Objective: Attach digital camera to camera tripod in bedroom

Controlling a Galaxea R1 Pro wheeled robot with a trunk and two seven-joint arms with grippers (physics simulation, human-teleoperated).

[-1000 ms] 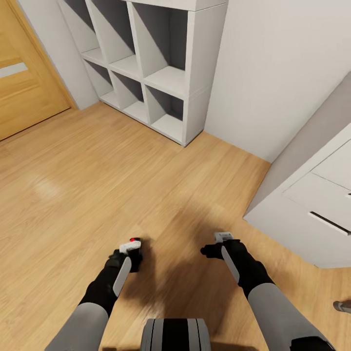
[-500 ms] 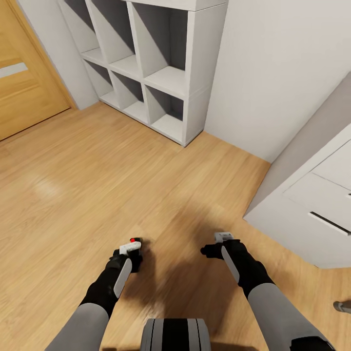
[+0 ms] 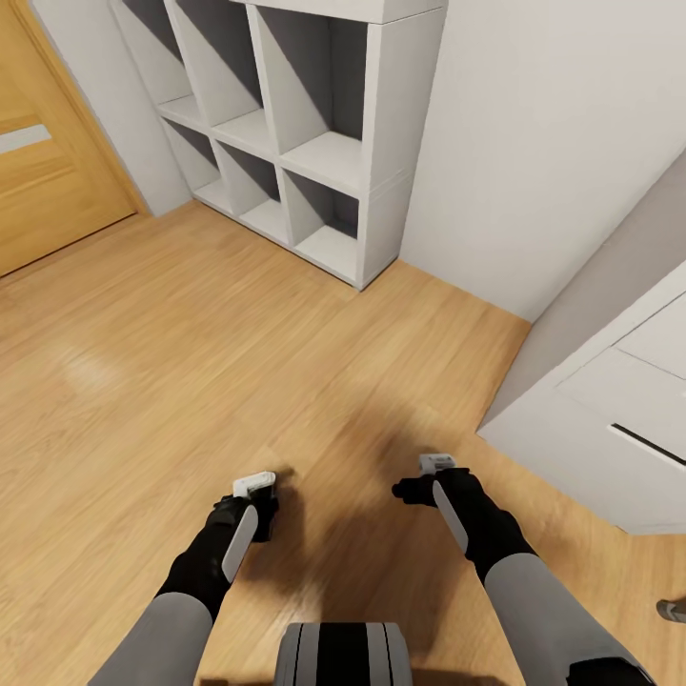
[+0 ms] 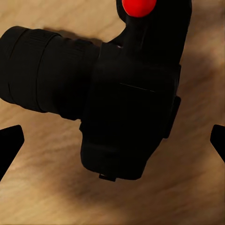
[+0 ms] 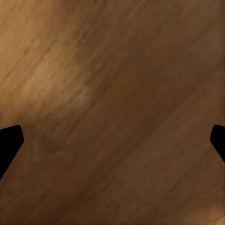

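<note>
The digital camera, matte black with a stubby lens and a red button on top, lies on the wood plank floor. My left gripper is open above it. In the left wrist view the left gripper has its dark fingertips standing wide at either side of the camera body. My right gripper is held low over the floor, open and empty, and the right wrist view has bare planks between the right gripper fingers. The camera tripod is out of view.
A white cube shelf stands against the pale wall ahead. A wooden door is at the far left. A white drawer unit juts in close on the right. A small grey object peeks in at the right edge.
The whole head view has shifted slightly, so my head camera moved. The red button that showed at my left gripper is now hidden behind it. Both arms keep their pose.
</note>
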